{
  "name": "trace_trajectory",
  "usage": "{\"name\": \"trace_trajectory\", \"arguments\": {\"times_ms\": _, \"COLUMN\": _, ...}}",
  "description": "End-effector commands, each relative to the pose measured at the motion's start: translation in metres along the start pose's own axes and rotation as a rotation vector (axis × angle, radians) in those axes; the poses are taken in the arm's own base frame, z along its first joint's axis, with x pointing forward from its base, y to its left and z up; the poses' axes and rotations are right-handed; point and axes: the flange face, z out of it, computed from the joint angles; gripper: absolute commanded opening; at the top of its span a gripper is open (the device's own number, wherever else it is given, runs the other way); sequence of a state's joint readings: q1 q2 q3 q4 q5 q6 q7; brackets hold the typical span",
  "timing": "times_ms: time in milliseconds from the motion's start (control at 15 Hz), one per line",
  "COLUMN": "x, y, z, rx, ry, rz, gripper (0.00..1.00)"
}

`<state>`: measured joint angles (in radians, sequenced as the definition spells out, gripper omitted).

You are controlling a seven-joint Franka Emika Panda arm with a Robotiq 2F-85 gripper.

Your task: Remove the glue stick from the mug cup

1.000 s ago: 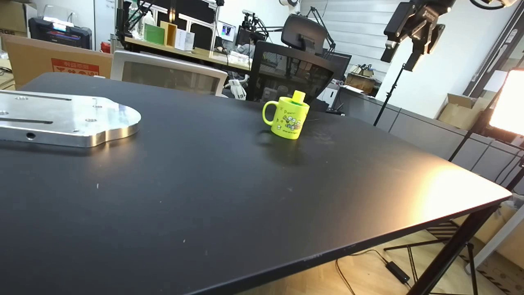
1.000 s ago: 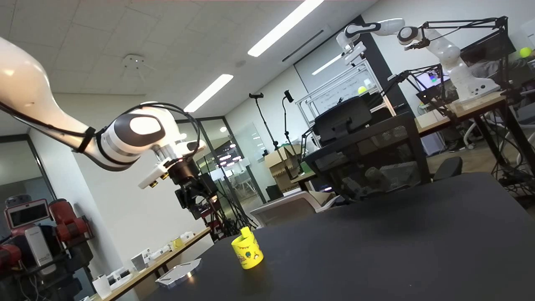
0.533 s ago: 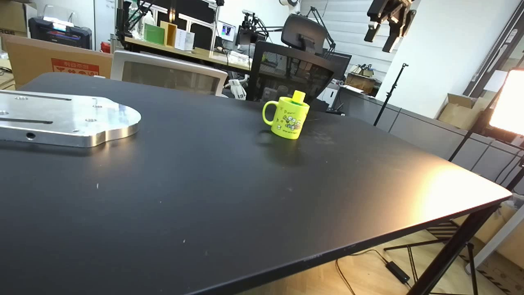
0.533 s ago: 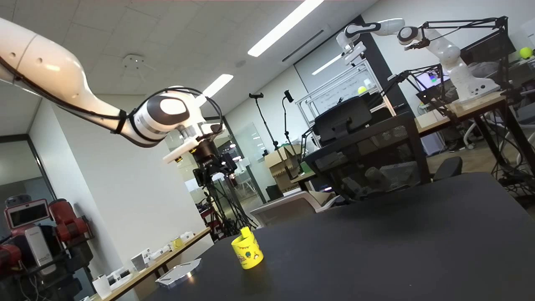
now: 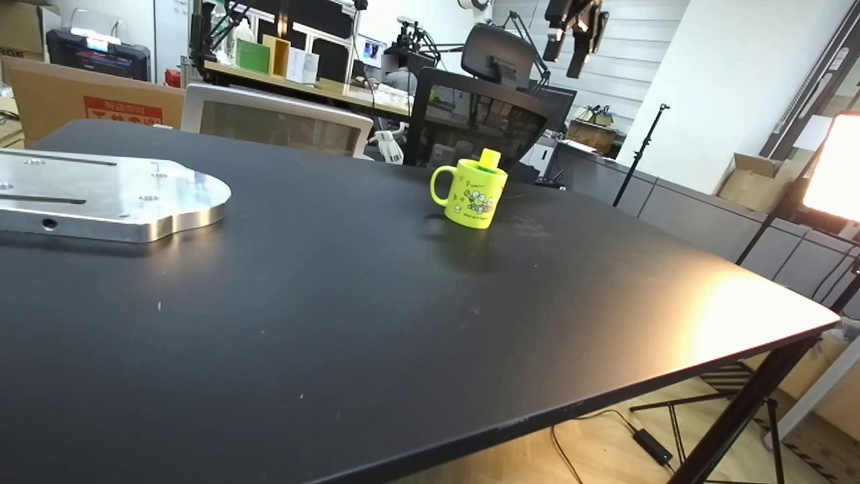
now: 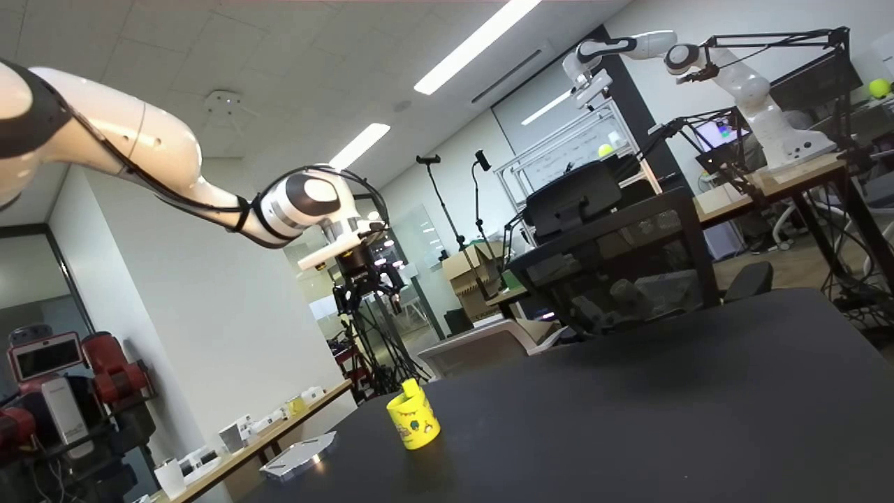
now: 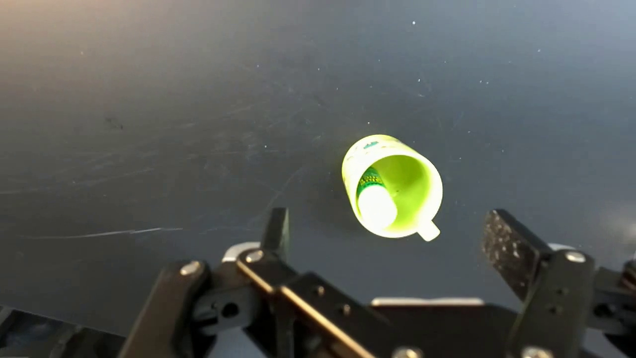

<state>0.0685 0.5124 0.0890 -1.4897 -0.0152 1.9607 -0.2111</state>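
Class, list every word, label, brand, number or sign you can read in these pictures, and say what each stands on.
"취급주의": red label on the long cardboard box.
"RGE": brown box at left in an exterior view, perhaps cut off by the picture's edge.
Too small or blurred to read: print on the mug cup, the glue stick and the whiteboard.

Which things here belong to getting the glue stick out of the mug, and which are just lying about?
For the job:
glue stick
mug
gripper

Just lying about:
metal plate
red-labelled box
black chair
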Motion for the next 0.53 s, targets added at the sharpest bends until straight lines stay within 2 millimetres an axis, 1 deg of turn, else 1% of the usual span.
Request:
{"name": "trace_trajectory", "arguments": {"times_ms": 0, "x": 0.043, "y": -0.019, "z": 0.015, "rx": -0.057, "ry": -0.024, "rz": -0.057, "gripper": 1.00}}
{"name": "trace_trajectory", "arguments": {"times_ms": 67, "x": 0.021, "y": -0.017, "z": 0.010, "rx": -0.026, "ry": -0.017, "rz": -0.050, "gripper": 1.00}}
{"name": "trace_trajectory", "arguments": {"times_ms": 200, "x": 0.036, "y": -0.026, "z": 0.021, "rx": -0.042, "ry": -0.020, "rz": -0.074, "gripper": 1.00}}
{"name": "trace_trajectory", "arguments": {"times_ms": 267, "x": 0.039, "y": -0.027, "z": 0.024, "rx": -0.045, "ry": -0.021, "rz": -0.077, "gripper": 1.00}}
{"name": "trace_trajectory", "arguments": {"times_ms": 333, "x": 0.040, "y": -0.025, "z": 0.026, "rx": -0.047, "ry": -0.020, "rz": -0.076, "gripper": 1.00}}
{"name": "trace_trajectory", "arguments": {"times_ms": 400, "x": 0.044, "y": -0.018, "z": 0.022, "rx": -0.060, "ry": 0.017, "rz": -0.051, "gripper": 1.00}}
{"name": "trace_trajectory", "arguments": {"times_ms": 467, "x": 0.046, "y": -0.013, "z": 0.022, "rx": -0.041, "ry": 0.032, "rz": -0.056, "gripper": 1.00}}
